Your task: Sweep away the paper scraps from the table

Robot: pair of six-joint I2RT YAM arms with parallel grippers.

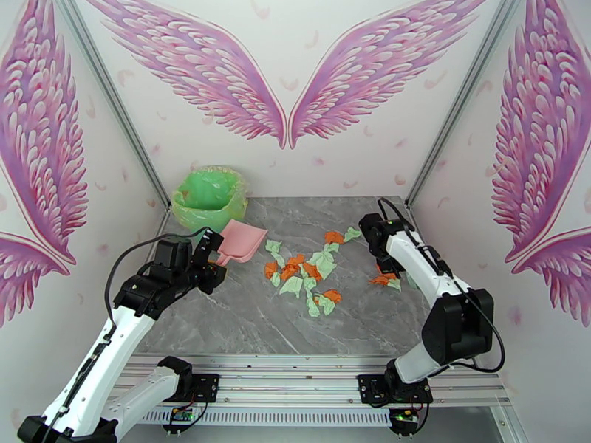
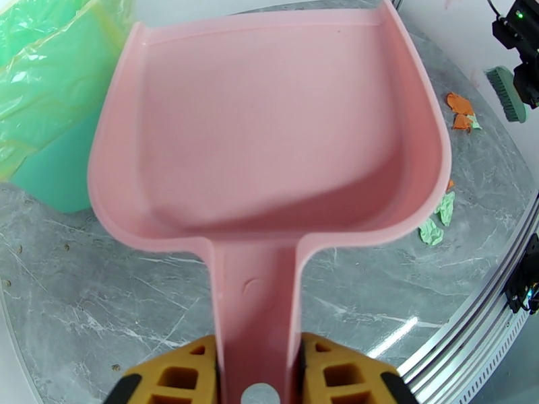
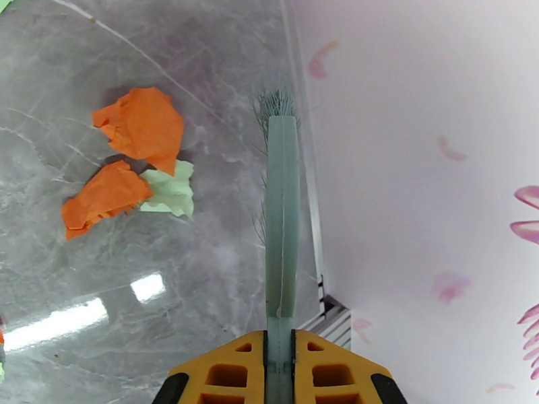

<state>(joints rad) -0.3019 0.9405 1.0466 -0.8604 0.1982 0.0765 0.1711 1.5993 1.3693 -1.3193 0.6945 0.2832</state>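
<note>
**Pan and brush in hand, scraps unswept**

Pink-winged walls (image 1: 288, 83) box in a grey marble surface (image 1: 244, 326). Paper scraps (image 1: 303, 271), green and orange, lie mostly in a loose cluster mid-surface. A smaller bunch sits near the right edge, just left of the pale green brush (image 3: 281, 196).

Left fingers (image 2: 178, 372) are closed narrow on the handle of the pink dustpan (image 2: 269, 129). The pan is empty, mouth turned away from the arm. It sits beside the green-lined bin (image 1: 209, 197) at the far left, a short gap from the cluster.

Right fingers (image 3: 222, 372) are clamped tight on the thin brush handle, bristles close to the right wall.

Risks, judged from here:
- The brush starts hard by the wall and edge. A stroke from there could clip the wall or flick the nearby bunch off the surface.
- Crumpled paper is light. A fast stroke likely scatters bits or lets them hop over the bristles.
- The brush head is narrow against a wide cluster, so pieces may spill round both ends.
- Cannot tell whether the pan lip sits flat. If it is lifted, scraps slide under it.
- The thin handle may twist in the fingers under side load.
- The pan is close to the bin, so a swing could nudge the liner
</note>
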